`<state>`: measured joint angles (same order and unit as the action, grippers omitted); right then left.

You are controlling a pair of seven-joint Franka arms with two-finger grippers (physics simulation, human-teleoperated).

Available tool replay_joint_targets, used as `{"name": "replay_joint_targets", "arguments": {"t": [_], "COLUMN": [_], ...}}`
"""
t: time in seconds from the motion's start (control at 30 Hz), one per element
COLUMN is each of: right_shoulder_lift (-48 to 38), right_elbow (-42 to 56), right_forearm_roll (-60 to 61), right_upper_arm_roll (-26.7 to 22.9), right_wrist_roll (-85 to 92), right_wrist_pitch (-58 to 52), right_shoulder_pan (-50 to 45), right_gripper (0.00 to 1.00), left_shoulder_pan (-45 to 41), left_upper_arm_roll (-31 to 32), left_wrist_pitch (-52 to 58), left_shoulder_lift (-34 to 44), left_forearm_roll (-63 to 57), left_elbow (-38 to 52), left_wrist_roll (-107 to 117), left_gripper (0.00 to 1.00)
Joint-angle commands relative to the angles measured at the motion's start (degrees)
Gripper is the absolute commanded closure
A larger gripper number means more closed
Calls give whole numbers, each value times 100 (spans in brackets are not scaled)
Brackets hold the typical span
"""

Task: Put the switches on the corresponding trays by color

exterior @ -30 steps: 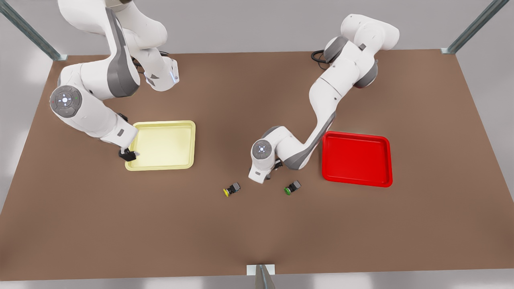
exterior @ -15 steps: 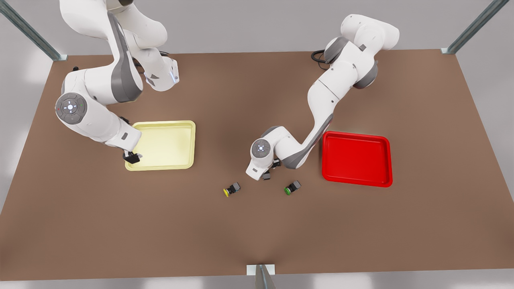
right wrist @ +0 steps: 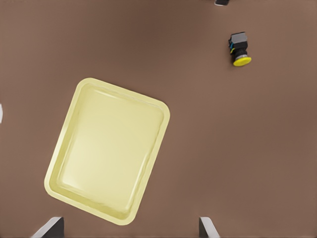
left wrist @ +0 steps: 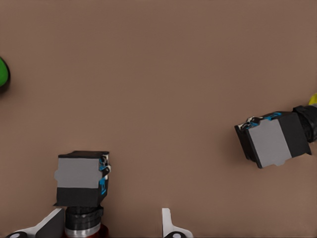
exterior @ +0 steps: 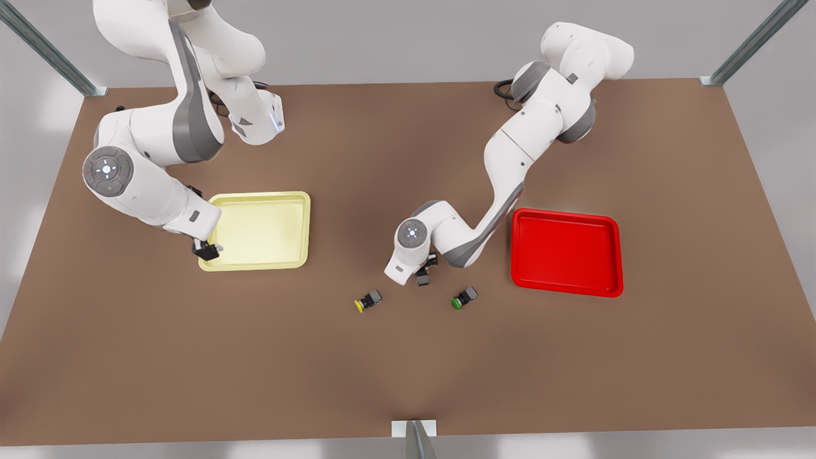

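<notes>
Brown tabletop spreads under 2 white arms, with metal frame posts at its corners. The yellow tray lies toward the front view's left and the red tray toward its right, well apart, and neither has a switch in it.

The left gripper hangs low over the middle of the table, between the 2 trays. Its fingers stand apart, and the red switch lies between them, close against 1 finger with its red cap toward the wrist. It does not look clamped. The yellow switch lies on bare table just beside that gripper, on the side of the yellow tray. The green switch lies on the other side, toward the red tray.

The right gripper hovers at the near corner of the yellow tray, jaws apart and holding nothing. That arm seems to be waiting.

The step in hand looks like the pickup of the red switch. The next move calls for centring the fingers on the blocky body, closing squarely on its flat sides, then lifting and carrying it to the red tray. The green one should be left alone.
</notes>
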<state>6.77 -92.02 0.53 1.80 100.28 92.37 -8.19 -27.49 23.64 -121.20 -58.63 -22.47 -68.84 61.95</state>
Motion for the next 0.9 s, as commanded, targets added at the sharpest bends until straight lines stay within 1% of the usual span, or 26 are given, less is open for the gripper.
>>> {"name": "replay_joint_targets", "arguments": {"t": [0.0,0.1,0.17,0.23,0.53,0.57,0.7,0.73,0.77,0.8,0.87], "right_shoulder_lift": [0,0,8,44,44,44,52,105,114,131,184], "right_elbow": [0,106,361,317,457,457,457,475,484,484,501], "right_forearm_roll": [0,35,35,26,-71,-71,-71,-71,-62,-53,-44], "right_upper_arm_roll": [-4,-21,-4,5,-30,-21,-4,-4,-4,-4,5], "right_wrist_roll": [0,-70,-465,-448,-404,-404,-430,-421,-430,-430,-430], "right_wrist_pitch": [0,-9,-255,-273,-431,-448,-492,-483,-483,-475,-448], "right_shoulder_pan": [1,1,-51,-34,-34,-43,-51,-51,-51,-43,-51], "right_gripper": [0,0,0,0,0,0,0,0,0,0,0], "left_shoulder_pan": [-2,-116,-169,-187,-248,-292,-328,-328,-328,-328,-354], "left_upper_arm_roll": [0,-44,-70,-246,-255,-255,-255,-255,-255,-255,-255], "left_wrist_pitch": [-9,-141,-202,-334,-519,-589,-598,-598,-598,-598,-685], "left_shoulder_lift": [0,-96,-158,-158,-210,-333,-360,-360,-360,-369,-413], "left_forearm_roll": [-12,-30,-47,-65,-258,-399,-469,-504,-513,-513,-583], "left_elbow": [3,125,231,231,231,363,398,407,442,442,459], "left_wrist_roll": [1,-16,1,133,774,985,1267,1267,1267,1267,1390], "left_gripper": [4,4,4,4,5,5,5,12,21,25,26]}}
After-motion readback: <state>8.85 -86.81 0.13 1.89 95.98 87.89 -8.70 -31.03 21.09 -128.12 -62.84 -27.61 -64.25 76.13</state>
